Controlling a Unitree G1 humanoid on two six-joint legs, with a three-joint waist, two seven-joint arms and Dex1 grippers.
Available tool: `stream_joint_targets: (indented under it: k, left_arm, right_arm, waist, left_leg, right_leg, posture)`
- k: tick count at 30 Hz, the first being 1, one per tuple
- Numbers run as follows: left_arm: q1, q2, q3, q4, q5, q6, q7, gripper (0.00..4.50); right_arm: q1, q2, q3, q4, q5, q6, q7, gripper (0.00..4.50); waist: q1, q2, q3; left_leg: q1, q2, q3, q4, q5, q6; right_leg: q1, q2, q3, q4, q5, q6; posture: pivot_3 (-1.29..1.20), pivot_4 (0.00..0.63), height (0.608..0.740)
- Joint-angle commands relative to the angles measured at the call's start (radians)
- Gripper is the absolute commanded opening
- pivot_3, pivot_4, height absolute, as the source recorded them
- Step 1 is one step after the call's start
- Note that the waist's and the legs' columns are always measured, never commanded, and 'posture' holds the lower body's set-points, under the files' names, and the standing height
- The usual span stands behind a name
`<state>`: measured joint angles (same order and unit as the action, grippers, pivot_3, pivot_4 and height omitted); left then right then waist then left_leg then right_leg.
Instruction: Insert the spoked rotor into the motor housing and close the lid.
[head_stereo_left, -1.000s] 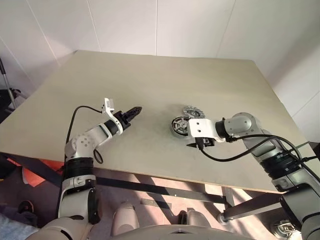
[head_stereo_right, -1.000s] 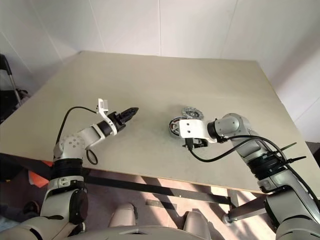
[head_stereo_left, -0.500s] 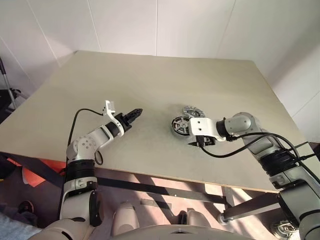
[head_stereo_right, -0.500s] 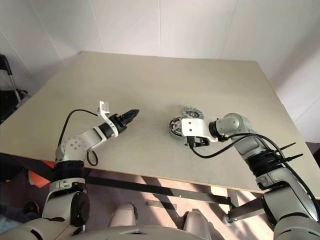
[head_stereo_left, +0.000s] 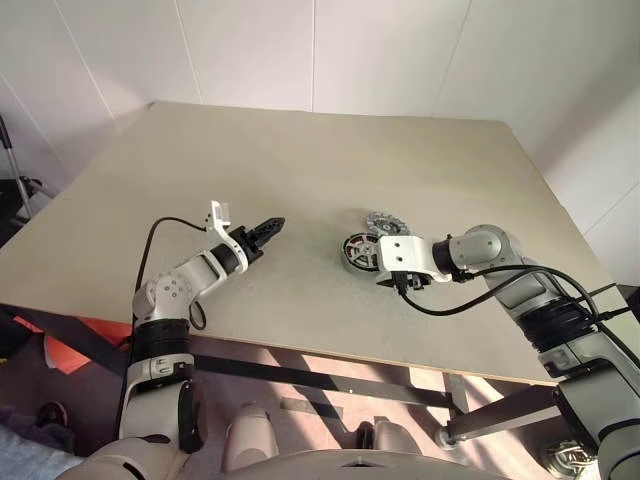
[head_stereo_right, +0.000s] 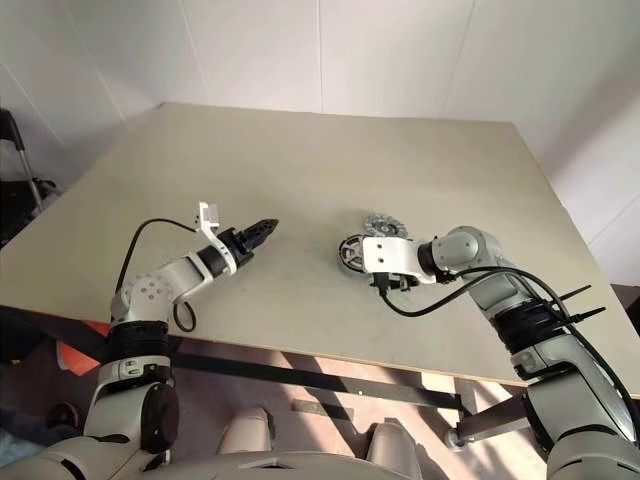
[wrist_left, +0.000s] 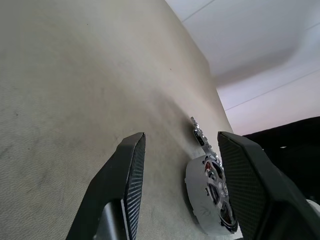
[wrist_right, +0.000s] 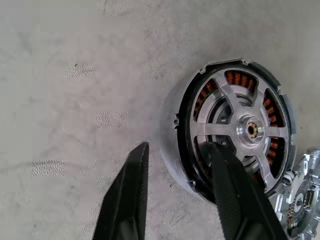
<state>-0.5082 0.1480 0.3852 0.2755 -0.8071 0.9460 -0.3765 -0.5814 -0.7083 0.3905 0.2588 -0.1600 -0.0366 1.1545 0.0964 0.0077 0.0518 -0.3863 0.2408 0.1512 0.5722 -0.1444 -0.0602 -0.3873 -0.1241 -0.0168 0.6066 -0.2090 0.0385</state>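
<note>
The right gripper has its two fingers apart and straddling the near wall of the motor housing: one finger is outside the grey cup, over bare table, the other reaches inside, over the spoked rotor. Whether the pads already press on the wall cannot be told, and nothing is lifted. The rotor lies flat inside the housing, black rim within the grey cup, silvery spokes and hub facing up, copper-red windings showing through the gaps; it looks seated, so the insertion seems done. The lid lies just beyond the housing, on the side away from the robot, its edge touching or almost touching the housing rim. So the coming move probably turns on this: the lid is past the housing as seen from the right jaws, and they would have to let go of the wall and reach over it.

The left gripper hovers well apart from the housing, on its left, pointing towards it with jaws spread and empty. The right arm is clearly the nearer one to the lid
</note>
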Motion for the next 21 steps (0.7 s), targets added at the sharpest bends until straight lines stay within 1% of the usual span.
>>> stream_joint_targets:
  k: [1,2,4,9,13,14,16,19,21]
  left_arm:
    - [-0.016,0.009,0.007,-0.022,-0.014,-0.008,0.001,2.44]
    - [-0.015,0.010,0.008,-0.024,-0.014,-0.008,0.002,2.44]
    - [-0.015,0.012,0.010,-0.025,-0.015,-0.008,0.004,2.44]
    - [-0.015,0.015,0.012,-0.022,-0.015,-0.012,0.007,2.44]
    - [-0.012,0.014,0.010,-0.021,-0.012,-0.016,0.007,2.44]
    - [-0.011,0.013,0.009,-0.021,-0.011,-0.017,0.008,2.44]
    - [-0.006,0.011,0.008,-0.024,-0.010,-0.018,0.009,2.44]
    - [0.000,0.009,0.006,-0.029,-0.009,-0.020,0.011,2.44]
    - [0.006,0.010,0.010,-0.032,-0.010,-0.021,0.014,2.44]
  right_arm:
    - [-0.022,0.018,0.004,0.037,-0.024,0.003,-0.007,0.86]
    - [-0.026,0.022,0.005,0.044,-0.029,0.001,-0.012,0.45]
    - [-0.030,0.027,0.004,0.050,-0.034,0.001,-0.016,0.02]
    - [-0.028,0.028,-0.003,0.053,-0.033,0.008,-0.023,0.01]
    - [-0.032,0.040,-0.031,0.019,-0.012,0.080,-0.044,0.01]
    - [-0.032,0.046,-0.047,-0.013,0.017,0.122,-0.033,0.01]
    - [-0.047,0.069,-0.094,-0.101,0.092,0.267,-0.021,0.01]
    - [-0.079,0.102,-0.137,-0.178,0.126,0.444,-0.055,0.01]
    - [-0.134,0.152,-0.173,-0.216,0.146,0.643,-0.119,0.01]
  waist:
    - [0.000,-0.001,-0.001]
    - [-0.003,-0.001,-0.001]
    - [-0.005,-0.001,-0.001]
    - [-0.003,-0.002,0.000]
    - [-0.004,-0.002,0.000]
    - [-0.005,-0.002,0.000]
    - [-0.004,-0.001,0.001]
    - [-0.003,0.000,0.002]
    - [-0.004,0.000,0.002]
  left_leg:
    - [0.000,0.000,0.000,0.000,0.000,0.000]
    - [0.000,0.001,0.000,0.000,0.000,0.000]
    - [0.001,0.001,0.000,0.000,0.000,0.000]
    - [0.002,0.001,0.000,0.000,0.000,0.000]
    - [0.002,0.001,0.000,0.000,0.000,0.000]
    - [0.002,0.001,0.000,0.000,0.000,0.000]
    - [0.002,0.001,0.000,0.000,0.000,0.000]
    - [-0.001,0.000,0.000,0.000,0.000,0.000]
    - [-0.001,0.000,0.000,0.000,0.000,0.000]
  right_leg:
    - [0.000,0.000,0.000,0.000,0.000,0.000]
    - [0.000,0.000,0.000,0.000,0.000,0.000]
    - [0.000,0.000,0.000,0.000,0.001,-0.001]
    - [0.000,0.000,0.000,0.000,0.000,0.000]
    - [0.000,0.000,0.000,0.000,-0.001,0.002]
    - [0.000,0.000,0.000,0.000,-0.001,0.002]
    - [-0.001,0.001,0.000,0.000,-0.001,0.003]
    - [-0.003,0.001,0.001,0.000,0.002,-0.003]
    - [-0.004,0.001,0.001,0.001,0.002,-0.003]
  posture:
    - [0.00,0.000,0.740]
    - [0.00,0.000,0.740]
    - [0.00,0.000,0.740]
    - [0.00,0.000,0.740]
    - [0.00,0.000,0.740]
    - [0.00,0.000,0.740]
    - [0.00,0.000,0.740]
    - [0.00,0.000,0.740]
    - [0.00,0.000,0.740]
